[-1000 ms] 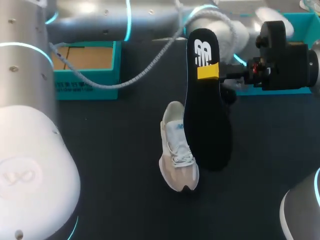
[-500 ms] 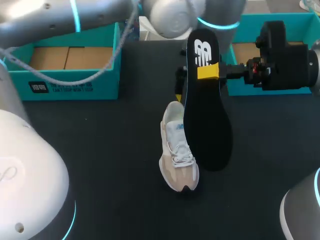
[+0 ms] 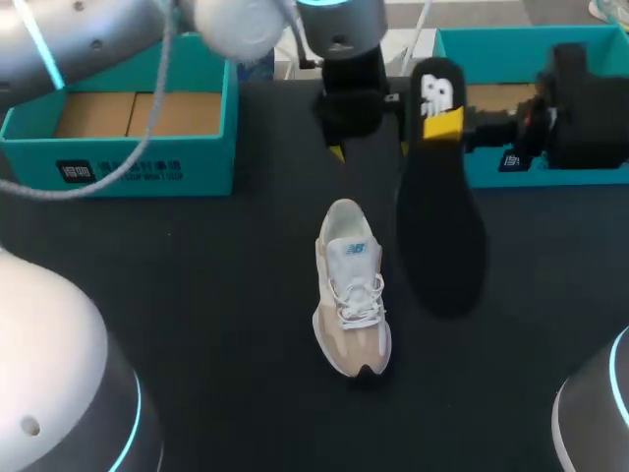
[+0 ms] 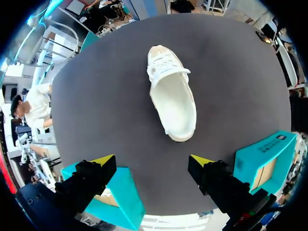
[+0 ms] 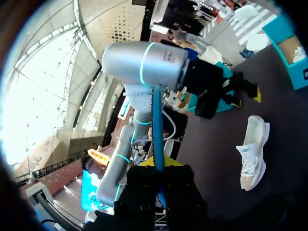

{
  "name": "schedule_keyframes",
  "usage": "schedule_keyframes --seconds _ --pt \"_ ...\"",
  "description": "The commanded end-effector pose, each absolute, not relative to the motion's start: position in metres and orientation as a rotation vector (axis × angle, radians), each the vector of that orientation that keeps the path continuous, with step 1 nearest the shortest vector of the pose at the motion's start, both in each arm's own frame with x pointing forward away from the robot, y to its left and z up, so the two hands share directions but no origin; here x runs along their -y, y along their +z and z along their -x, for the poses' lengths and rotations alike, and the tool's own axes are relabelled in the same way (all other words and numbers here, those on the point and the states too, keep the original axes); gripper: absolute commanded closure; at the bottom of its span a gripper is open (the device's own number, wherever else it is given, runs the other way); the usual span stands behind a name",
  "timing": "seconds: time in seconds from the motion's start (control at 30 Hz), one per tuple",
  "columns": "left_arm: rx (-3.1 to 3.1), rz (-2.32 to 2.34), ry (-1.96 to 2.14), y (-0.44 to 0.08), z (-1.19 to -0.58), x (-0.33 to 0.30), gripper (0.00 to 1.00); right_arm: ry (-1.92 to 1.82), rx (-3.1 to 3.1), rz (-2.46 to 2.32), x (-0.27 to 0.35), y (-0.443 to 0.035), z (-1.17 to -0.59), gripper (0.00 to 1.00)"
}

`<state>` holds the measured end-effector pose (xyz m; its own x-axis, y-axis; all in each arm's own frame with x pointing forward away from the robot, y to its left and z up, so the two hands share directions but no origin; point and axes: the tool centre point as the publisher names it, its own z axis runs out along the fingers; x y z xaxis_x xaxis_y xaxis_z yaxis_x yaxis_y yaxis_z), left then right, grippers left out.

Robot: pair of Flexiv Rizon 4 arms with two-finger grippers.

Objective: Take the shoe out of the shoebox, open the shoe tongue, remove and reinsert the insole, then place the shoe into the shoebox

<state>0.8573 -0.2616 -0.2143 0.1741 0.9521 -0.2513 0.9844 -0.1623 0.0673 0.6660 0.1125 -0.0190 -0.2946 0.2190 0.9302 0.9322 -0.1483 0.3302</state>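
Your right hand (image 3: 444,125) is clamped on the heel end of the insole (image 3: 442,226) and holds it in the air, apart from the shoe (image 3: 351,285) on the side toward the table's right edge. That likely leaves the toe end free to feed back in. Your left hand (image 4: 151,161) hangs over the shoe's heel toward the far edge, fingers spread wide with nothing between them. It is rising and drawing away from the shoe. The shoe stands upright mid-table, toe to the near edge. The table (image 3: 197,295) is dark and matte, so the sole should not slide much. A teal box (image 3: 128,167) sits at the far left corner and another (image 3: 491,44) at the far right, both well apart from the shoe, so both hands have room.
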Motion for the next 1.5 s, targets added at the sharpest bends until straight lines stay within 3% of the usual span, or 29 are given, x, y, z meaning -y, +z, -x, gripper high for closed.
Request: schedule_keyframes --seconds 0.03,0.23,1.03,1.5 --pt "-1.618 -2.005 -0.514 -0.192 -0.841 0.250 0.00 -1.526 1.472 1.367 -0.095 -0.019 -0.687 1.00" --pt "-1.512 -1.959 -0.553 -0.165 -0.838 0.254 0.00 -1.535 1.396 1.495 -0.081 -0.032 -0.736 1.00" --pt "-1.482 -1.965 -0.582 -0.159 -0.838 0.254 0.00 -1.535 1.396 1.495 -0.081 -0.032 -0.736 1.00" --pt "-1.290 -1.676 -0.670 -0.129 -0.838 0.244 0.00 -1.397 1.235 1.596 -0.026 -0.058 -0.818 1.00"
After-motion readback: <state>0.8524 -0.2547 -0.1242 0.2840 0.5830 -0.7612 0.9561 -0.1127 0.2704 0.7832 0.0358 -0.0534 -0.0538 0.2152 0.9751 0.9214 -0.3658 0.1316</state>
